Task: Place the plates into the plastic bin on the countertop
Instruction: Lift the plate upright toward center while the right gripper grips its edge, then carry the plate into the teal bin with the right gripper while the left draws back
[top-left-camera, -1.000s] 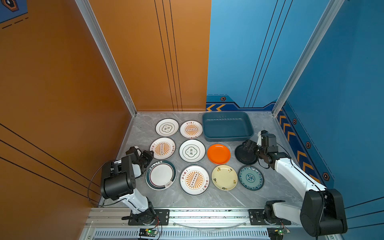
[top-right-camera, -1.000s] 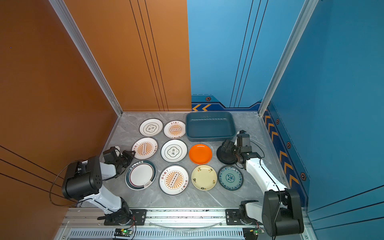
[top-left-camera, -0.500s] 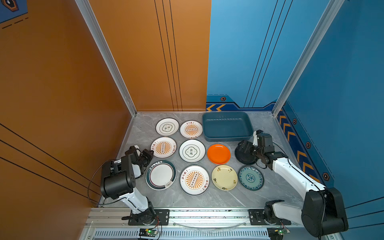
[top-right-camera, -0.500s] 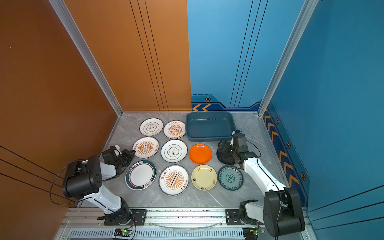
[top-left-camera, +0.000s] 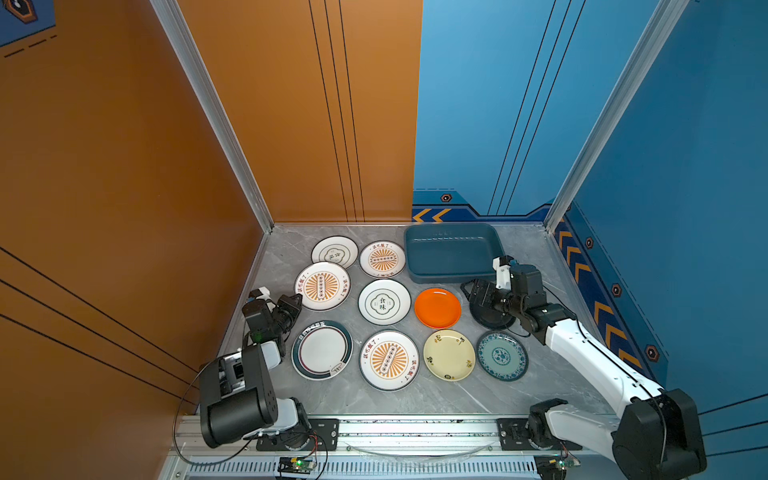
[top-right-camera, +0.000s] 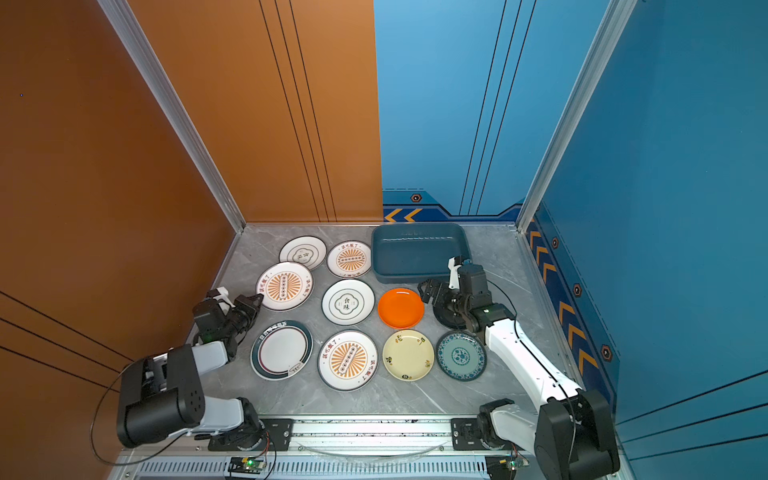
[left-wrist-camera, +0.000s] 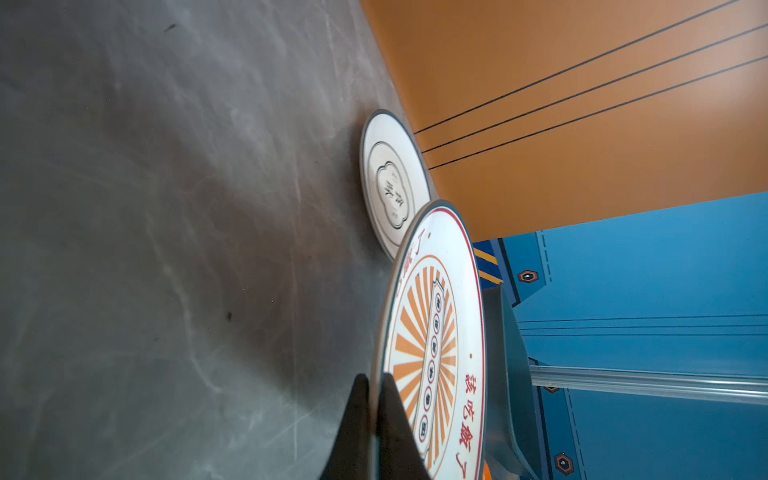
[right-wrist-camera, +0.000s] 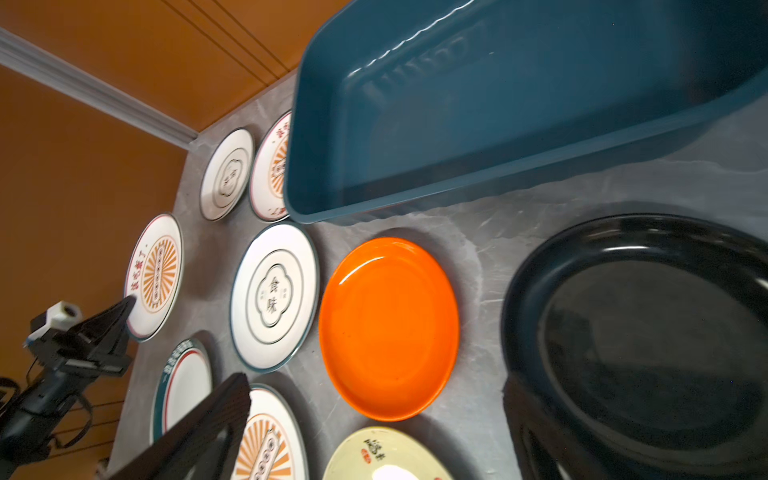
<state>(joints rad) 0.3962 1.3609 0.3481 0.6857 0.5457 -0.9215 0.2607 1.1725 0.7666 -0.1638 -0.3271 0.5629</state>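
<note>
Left claw (top-left-camera: 297, 300) is clamped fully shut on the rim of the sunburst plate (top-left-camera: 322, 286). The plate sits at roughly 2 o'clock from the claw tip, and in the left wrist view the two fingers (left-wrist-camera: 358, 409) sandwich its edge. Right claw (top-left-camera: 471, 293) is spread wide with nothing gripped that I can see. It hangs over the black plate (top-left-camera: 494, 320), which lies at about 5 o'clock from it, and the orange plate (top-left-camera: 437, 308) sits just beside the black one at its 9 o'clock. The plastic bin (top-left-camera: 449, 257) is at 12 o'clock of the orange plate, near the back of the countertop (top-left-camera: 457, 401) — every plate I can see, except the one held up in the left claw, lies on the marble outside it. Writing: red 該吃飯了 around the sunburst rim, 食味 inside the emblem on the cloud plate (top-left-camera: 382, 302); the raised lettering on the bin wall is too blurry to read. Versus a second ago, the right claw has slid toward 9 o'clock across the black plate, while the left claw has lifted its plate and the other plates have barely budged.
</note>
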